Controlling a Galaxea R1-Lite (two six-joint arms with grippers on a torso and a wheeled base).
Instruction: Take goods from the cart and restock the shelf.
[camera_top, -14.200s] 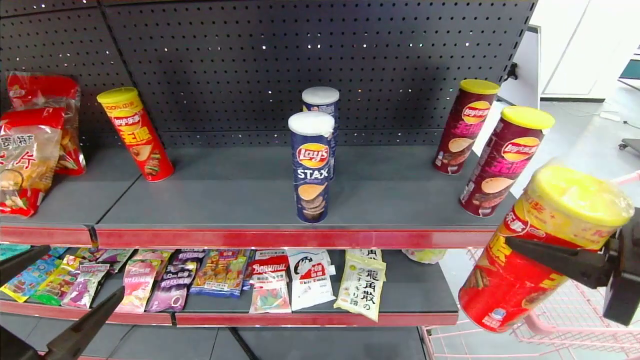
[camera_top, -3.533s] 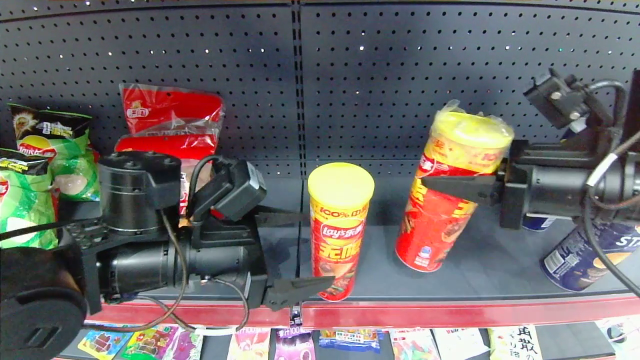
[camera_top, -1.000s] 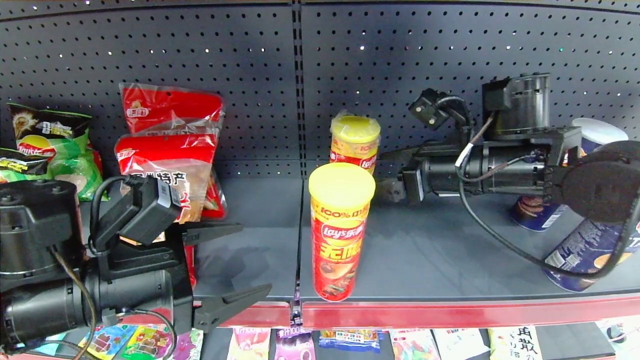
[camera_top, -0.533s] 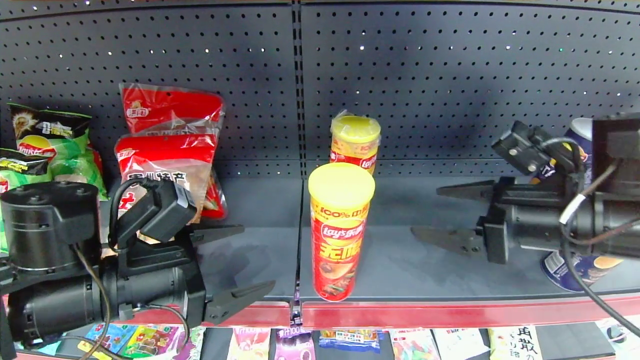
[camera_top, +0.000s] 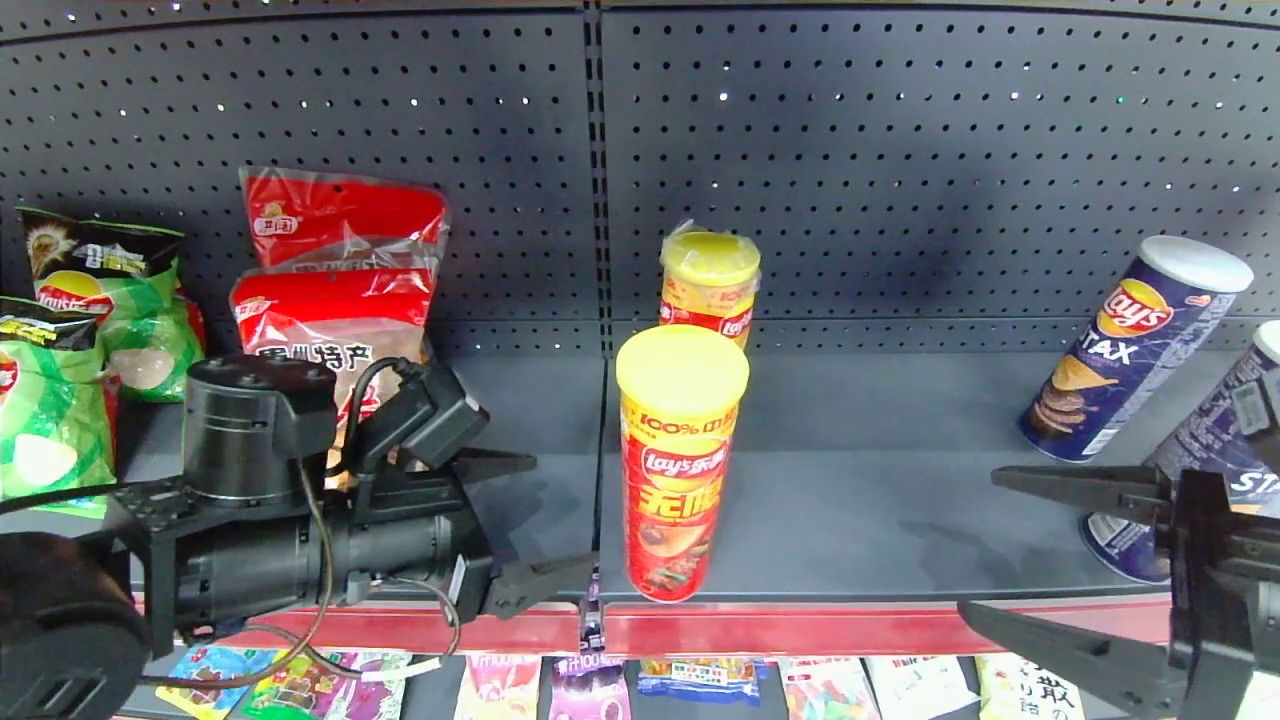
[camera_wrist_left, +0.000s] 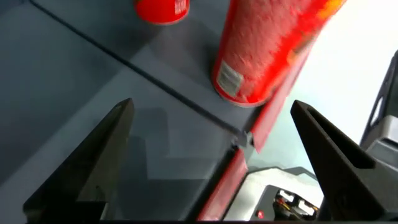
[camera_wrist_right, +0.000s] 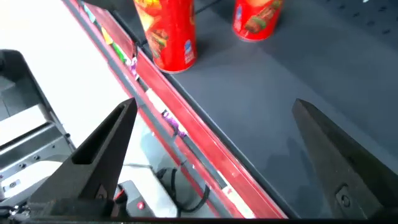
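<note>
The plastic-wrapped red chip can (camera_top: 710, 285) with a yellow lid stood at the back of the dark grey shelf (camera_top: 860, 500), behind a matching red can (camera_top: 680, 460). The right claw (camera_top: 978, 542), spread wide and empty, hung well apart from it near two blue cans (camera_top: 1130, 350). The left claw (camera_top: 565, 515), also spread and empty, sat just beside the front one.

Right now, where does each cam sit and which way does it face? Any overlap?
Head: on the robot's head, facing forward and down at the shelf; left gripper and right gripper show, both open.
Left wrist: on the left arm, looking between its own fingers along the shelf at the front red can.
Right wrist: on the right arm, facing across the red shelf edge toward the rear red can; its own fingers frame the view.
Shared: all three see both red cans.
</note>
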